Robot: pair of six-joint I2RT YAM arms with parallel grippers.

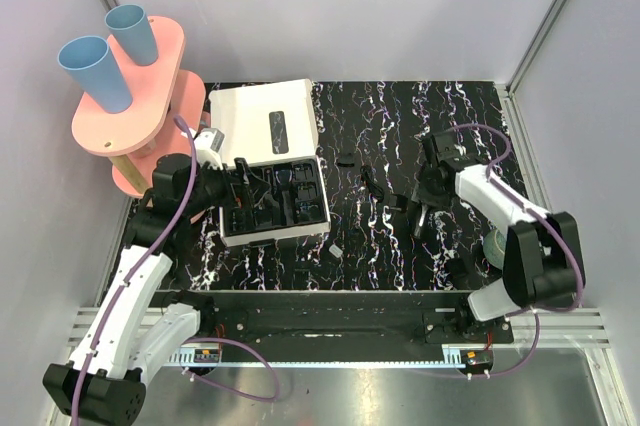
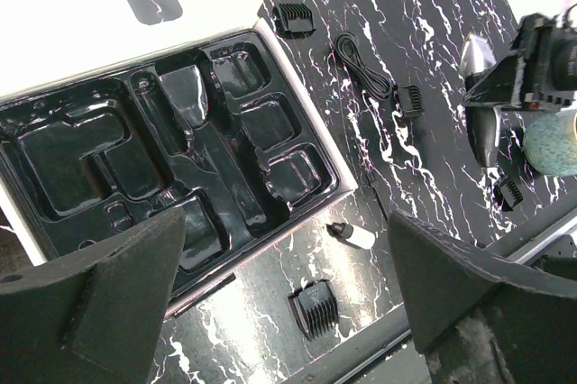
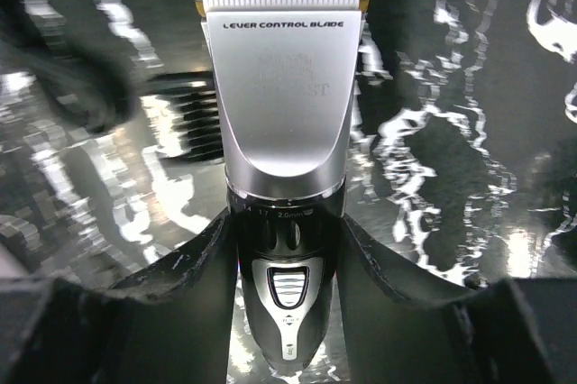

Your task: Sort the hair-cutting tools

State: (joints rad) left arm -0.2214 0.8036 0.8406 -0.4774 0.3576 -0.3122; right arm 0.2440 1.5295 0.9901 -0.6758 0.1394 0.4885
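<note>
The clipper [image 3: 284,132], black with a grey head, is held just above the marbled table [image 1: 380,246], and my right gripper [image 3: 288,267] is shut on its black body, one finger pressed on each side. In the top view that gripper [image 1: 428,201] is right of centre. Black comb attachments lie loose on the table: one [image 2: 313,307] near the front edge, one [image 2: 293,17] beside the box lid, one [image 2: 411,100] next to a coiled cable [image 2: 361,64], and one [image 2: 508,192] by the clipper [image 2: 482,136]. My left gripper [image 2: 284,249] hangs open over the left side of the black tray [image 2: 180,150], holding nothing.
The white box [image 1: 265,126] with its moulded tray sits at the left. A small white bottle [image 2: 353,235] lies beside the tray. A teal bowl [image 2: 552,141] stands at the right edge. A pink shelf [image 1: 130,116] with two blue cups stands at the far left.
</note>
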